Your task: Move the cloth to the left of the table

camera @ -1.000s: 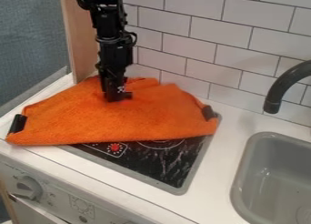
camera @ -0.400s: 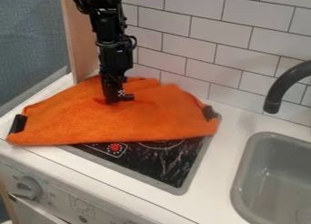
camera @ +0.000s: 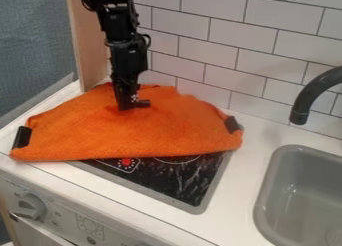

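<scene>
The orange cloth [camera: 127, 135] lies spread over the back and left part of the dark stove top and the counter's left side. Black clips or tabs sit at its left and right corners. At the cloth's upper middle the black gripper [camera: 132, 106] points straight down, its lower end against the fabric, which is creased around it. How the fingertips stand is hidden from this angle.
The stove top [camera: 184, 182] shows in front of the cloth. A grey sink [camera: 294, 200] and a dark faucet [camera: 310, 97] are on the right. A tiled wall [camera: 240, 50] rises behind, with a wooden panel [camera: 90, 45] at the back left.
The cloth has shifted very slightly to the right, most visibly at its left and right corners. The gripper has moved slightly toward the camera.
</scene>
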You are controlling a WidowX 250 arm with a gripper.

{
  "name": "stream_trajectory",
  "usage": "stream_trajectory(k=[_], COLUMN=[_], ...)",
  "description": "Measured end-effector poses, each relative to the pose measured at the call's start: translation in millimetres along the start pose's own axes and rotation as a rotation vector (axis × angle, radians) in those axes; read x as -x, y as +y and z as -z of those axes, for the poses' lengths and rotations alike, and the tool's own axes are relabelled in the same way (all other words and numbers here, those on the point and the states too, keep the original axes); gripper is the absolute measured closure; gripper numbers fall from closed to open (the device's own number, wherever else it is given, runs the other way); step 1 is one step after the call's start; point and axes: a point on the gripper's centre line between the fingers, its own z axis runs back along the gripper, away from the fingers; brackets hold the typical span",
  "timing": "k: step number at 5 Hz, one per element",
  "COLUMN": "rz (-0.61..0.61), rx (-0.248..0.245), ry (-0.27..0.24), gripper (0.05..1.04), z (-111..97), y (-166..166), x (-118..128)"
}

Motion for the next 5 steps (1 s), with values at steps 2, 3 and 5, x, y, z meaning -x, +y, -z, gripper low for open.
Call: stream_trajectory(k=[2,3,5], rz=[0.050,0.081,0.116], rx=[0.006,0.038,0.083], ry=[-0.085,-0.091,-0.061], gripper=[1.033,1.033,1.033], z=[-31,-37,-37], y=[-28,-53,-91], x=[4,18,43])
